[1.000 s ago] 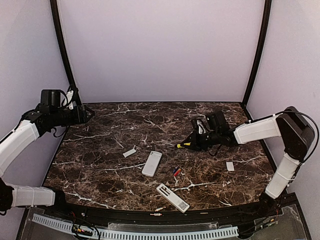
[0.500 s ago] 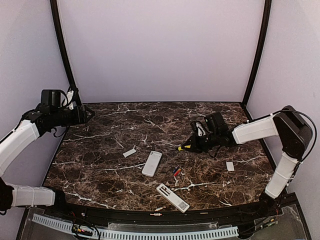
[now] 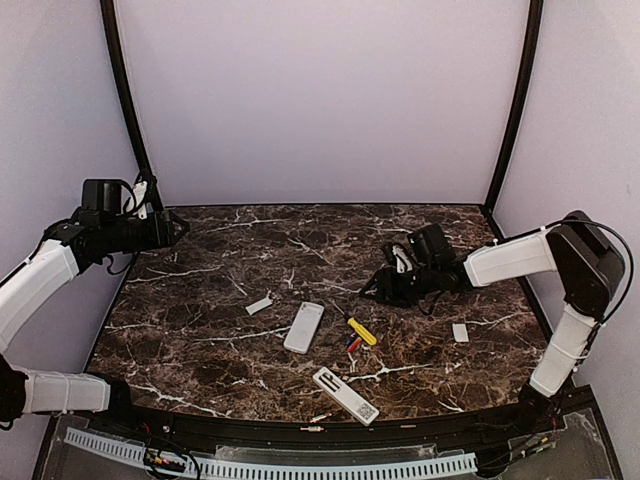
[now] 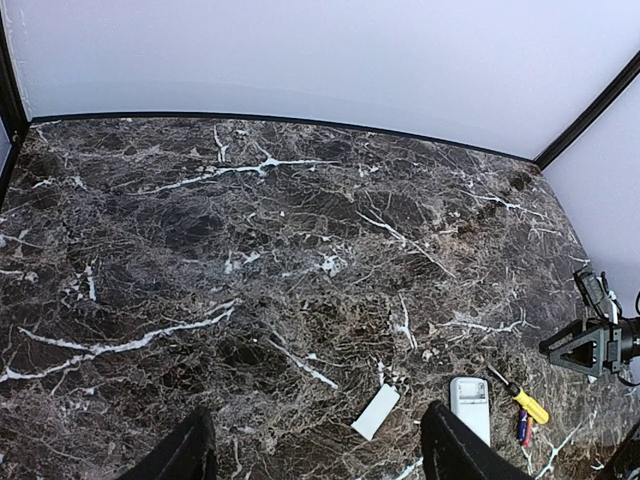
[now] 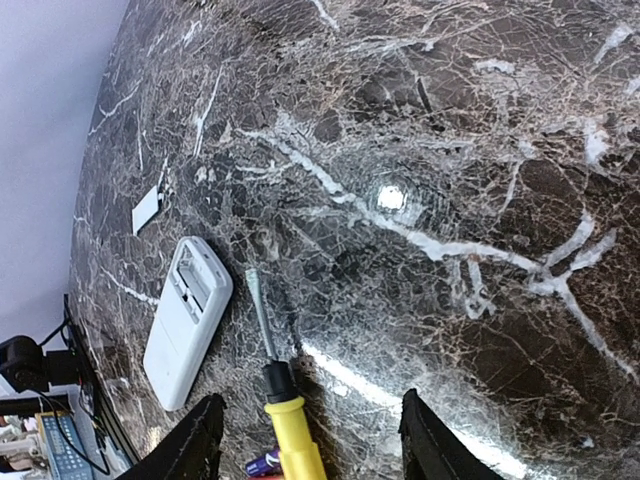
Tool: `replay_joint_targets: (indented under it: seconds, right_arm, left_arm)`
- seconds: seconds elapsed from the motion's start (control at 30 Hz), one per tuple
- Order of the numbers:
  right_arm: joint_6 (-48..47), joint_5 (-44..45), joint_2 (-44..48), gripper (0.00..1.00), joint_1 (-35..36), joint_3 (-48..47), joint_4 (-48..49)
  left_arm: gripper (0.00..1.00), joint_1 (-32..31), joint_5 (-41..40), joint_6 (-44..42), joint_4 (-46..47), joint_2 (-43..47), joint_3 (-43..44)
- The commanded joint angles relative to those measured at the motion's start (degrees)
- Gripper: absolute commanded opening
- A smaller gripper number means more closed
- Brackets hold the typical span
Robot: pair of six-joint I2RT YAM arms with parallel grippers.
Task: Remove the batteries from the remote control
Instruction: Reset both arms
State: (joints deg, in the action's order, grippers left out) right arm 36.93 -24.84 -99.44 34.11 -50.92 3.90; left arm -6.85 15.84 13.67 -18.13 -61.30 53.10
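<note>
I saw the right gripper [image 3: 378, 290] had dropped the screwdriver [image 3: 360, 331]; it now lay touching the batteries [image 3: 351, 345] mid-surface [image 3: 220, 300], just right of the open remote [image 3: 304, 327], well off every edge. Both grippers stood apart and empty, the left gripper [image 3: 178, 228] over the far-left corner
</note>
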Motion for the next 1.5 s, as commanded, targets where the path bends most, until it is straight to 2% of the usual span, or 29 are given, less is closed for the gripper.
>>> replay_joint_targets:
  seconds: [0.0,0.1,0.27,0.3,0.37,0.43,0.47,0.53,0.6,0.67,0.77,0.9,1.0,1.13,1.27,1.47]
  right_arm:
    - [-0.9,1.8,0.3,0.61,0.3,-1.2,-1.0]
    - [-1.2,2.6,0.8,0.67,0.4,-1.1,-1.5]
    - [-1.1,3.3,2.8,0.85,0.4,-0.7,-1.5]
    - [-1.0,3.6,3.4,0.91,0.4,-0.7,-1.6]
    - [-1.1,4.8,5.1,0.93,0.4,-0.8,-2.2]
    - [-1.8,7.1,7.0,0.95,0.4,-1.0,-3.1]
    - [-2.7,8.5,8.0,0.98,0.4,-1.5,-3.6]
    - [-5.0,11.0,9.2,0.99,0.0,-2.8,-6.0]
    - [-7.3,10.8,9.1,0.99,-1.9,-4.8,-7.9]
    - [-9.5,10.8,8.9,0.99,-4.4,-6.6,-9.0]
    - [-12.9,11.7,9.4,0.99,-9.0,-8.3,-9.4]
    - [-16.1,11.9,11.4,0.99,-16.9,-8.7,-8.7]
    - [-18.5,12.8,13.7,0.99,-23.4,-7.2,-7.3]
    - [-19.2,13.5,18.2,0.99,-31.9,-1.9,-3.4]
    - [-19.0,13.2,25.3,0.99,-39.7,6.7,5.8]
    - [-22.6,19.1,32.9,0.99,-40.3,21.8,23.4]
  left_arm:
    - [0.69,0.3,0.2,-0.8,-1.2,0.4,-0.9]
    - [0.69,0.3,0.0,-0.9,-1.2,0.5,-0.8]
    - [0.69,0.3,-3.0,0.1,-2.9,1.2,-0.3]
    - [0.69,0.3,-4.3,0.5,-3.2,1.5,-0.2]
    - [0.69,0.3,-6.6,2.8,-3.2,2.8,-0.9]
    - [0.71,0.3,-8.3,7.1,1.2,4.7,-4.3]
    - [0.72,0.3,-8.5,10.2,6.4,5.8,-6.0]
    - [0.75,0.3,-7.8,14.6,14.9,5.3,-11.7]
    - [0.75,0.3,-7.0,16.4,21.5,1.7,-12.8]
    - [0.76,0.3,-7.7,15.3,24.0,-4.1,-11.0]
    - [0.77,0.9,-9.3,9.3,26.2,-12.6,-7.9]
    - [0.78,8.7,-4.7,8.5,32.3,-16.9,-7.6]
    - [0.78,16.3,-2.0,8.5,36.1,-17.1,-9.8]
    - [0.80,22.9,-2.5,8.0,39.9,-13.3,-15.6]
    - [0.90,25.3,-8.6,9.7,42.8,-7.2,-22.3]
    - [0.94,25.2,-7.5,8.2,56.6,-3.0,-32.7]
